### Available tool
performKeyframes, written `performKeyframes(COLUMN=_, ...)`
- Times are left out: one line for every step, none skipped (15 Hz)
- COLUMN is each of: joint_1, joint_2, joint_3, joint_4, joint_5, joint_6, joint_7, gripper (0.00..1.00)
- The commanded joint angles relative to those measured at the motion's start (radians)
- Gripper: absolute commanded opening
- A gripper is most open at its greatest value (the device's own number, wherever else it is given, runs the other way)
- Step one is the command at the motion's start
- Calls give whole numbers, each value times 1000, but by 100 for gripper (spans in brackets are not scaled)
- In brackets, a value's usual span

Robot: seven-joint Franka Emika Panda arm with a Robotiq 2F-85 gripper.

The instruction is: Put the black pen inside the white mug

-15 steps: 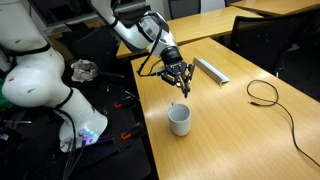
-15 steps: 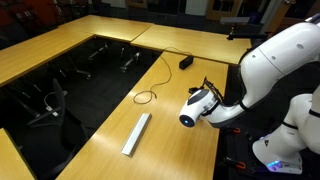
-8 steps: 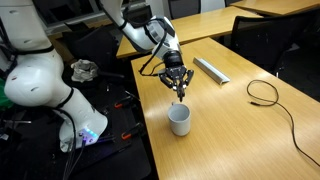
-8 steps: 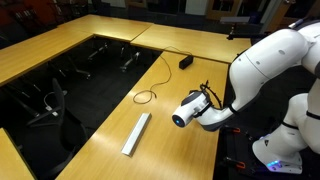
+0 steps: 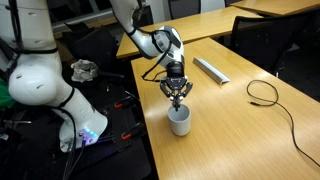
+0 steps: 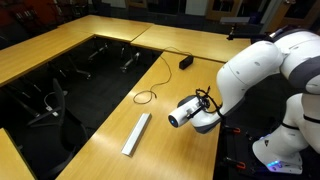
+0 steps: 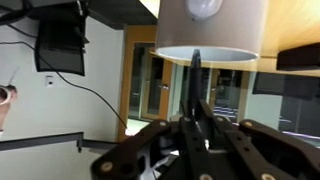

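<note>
Tool (image 5: 178,96): positioned directly above the white mug (image 5: 180,122) in an exterior view, apart from the rim. In the wrist view (picture inverted, tabletop (image 7: 292,24) at the top) the fingers of the tool (image 7: 198,123) are drawn narrow and clamp the black pen (image 7: 196,78) between them.

Black pen: held upright, in line with the tool, its free end directed at the mouth of the white mug (image 7: 212,24). The end reaches about the level of the rim; whether it has passed inside cannot be told.

White mug: upright on the tabletop (image 5: 235,135), near the edge facing the robot's base. It is hidden behind the arm in an exterior view (image 6: 250,80).

Other items: a flat grey bar (image 5: 211,69) lies on the tabletop beyond the tool, well apart from the mug. A looped black cable (image 5: 266,93) lies off to the side, also well apart.
</note>
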Motion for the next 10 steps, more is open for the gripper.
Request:
performKeyframes(joint_1=107, joint_2=54, joint_3=-104, joint_4=39, joint_5=69, joint_6=28, joint_7=0, gripper=3)
performKeyframes(joint_1=138, joint_2=66, joint_3=-134, joint_4=45, joint_5=86, joint_6=46, joint_7=0, gripper=35)
performKeyframes(joint_1=177, joint_2=77, joint_3=-173, joint_4=51, joint_5=98, joint_6=64, joint_7=0, gripper=40)
performKeyframes(joint_1=216, joint_2=81, joint_3=-214, joint_4=54, joint_5=111, joint_6=95, joint_7=0, gripper=46)
performKeyframes(joint_1=241, joint_2=84, joint_3=-241, joint_4=52, joint_5=123, joint_6=120, joint_7=0, gripper=55)
performKeyframes(joint_1=264, joint_2=73, joint_3=-266, joint_4=42, joint_5=135, joint_6=151, joint_7=0, gripper=61)
performKeyframes(joint_1=280, joint_2=60, joint_3=-280, joint_4=29, joint_5=148, joint_6=176, joint_7=0, gripper=69)
performKeyframes(joint_1=271, joint_2=29, joint_3=-267, joint_4=3, joint_5=158, joint_6=197, joint_7=0, gripper=76)
performKeyframes(joint_1=251, joint_2=-1, joint_3=-242, joint_4=-22, joint_5=167, joint_6=210, joint_7=0, gripper=83)
performKeyframes(joint_1=156, joint_2=-39, joint_3=-142, joint_4=-36, joint_5=156, joint_6=200, joint_7=-1, gripper=92)
